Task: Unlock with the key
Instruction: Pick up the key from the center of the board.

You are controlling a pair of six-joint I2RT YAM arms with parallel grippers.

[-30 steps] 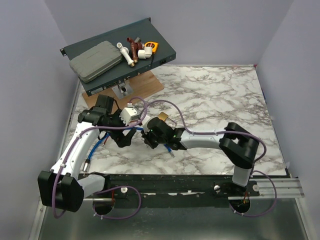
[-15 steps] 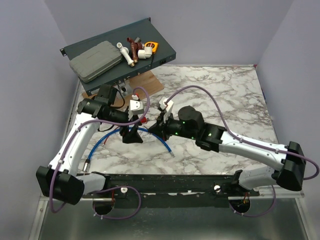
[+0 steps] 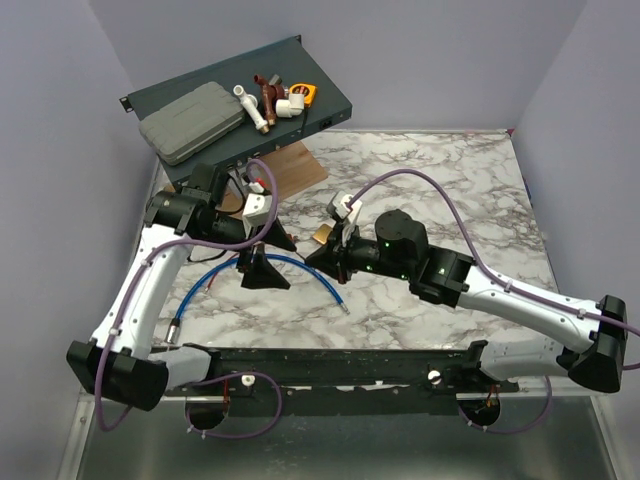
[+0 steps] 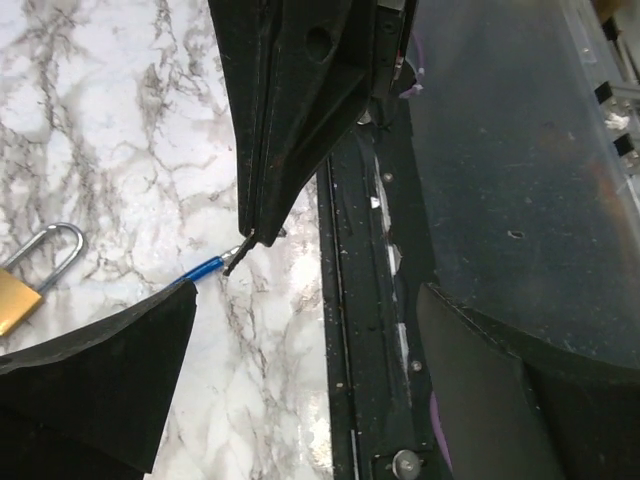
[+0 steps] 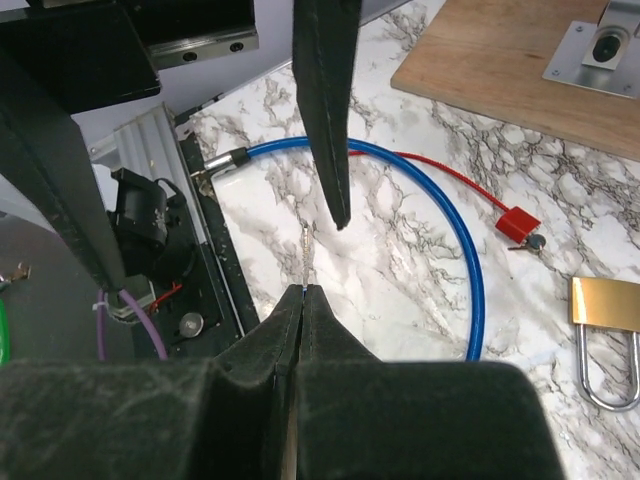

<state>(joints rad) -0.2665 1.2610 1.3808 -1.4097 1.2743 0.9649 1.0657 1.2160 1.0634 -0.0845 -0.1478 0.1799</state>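
Silver key [image 5: 305, 255] (in right end effector [image 5: 303, 292])

Right and far side: the white-and-grey marble tabletop [image 3: 470, 190] lies bare, with broad room to pass.
Back left: a raised dark grey metal shelf [image 3: 325, 108], loaded on top, overhangs a brown wooden board [image 3: 295, 172] and blocks that corner.
Centre: a blue cable loop [image 5: 470, 270], a red plug [image 5: 515, 224] and a brass padlock [image 5: 605, 300] lie flat as low clutter.
Between arms: the left gripper [image 3: 270, 255], spread wide, hangs one finger [image 5: 325, 120] just ahead of the thin silver-grey metal key [image 5: 305, 250] pinched in the right gripper [image 5: 303, 298]. The gap is narrow.
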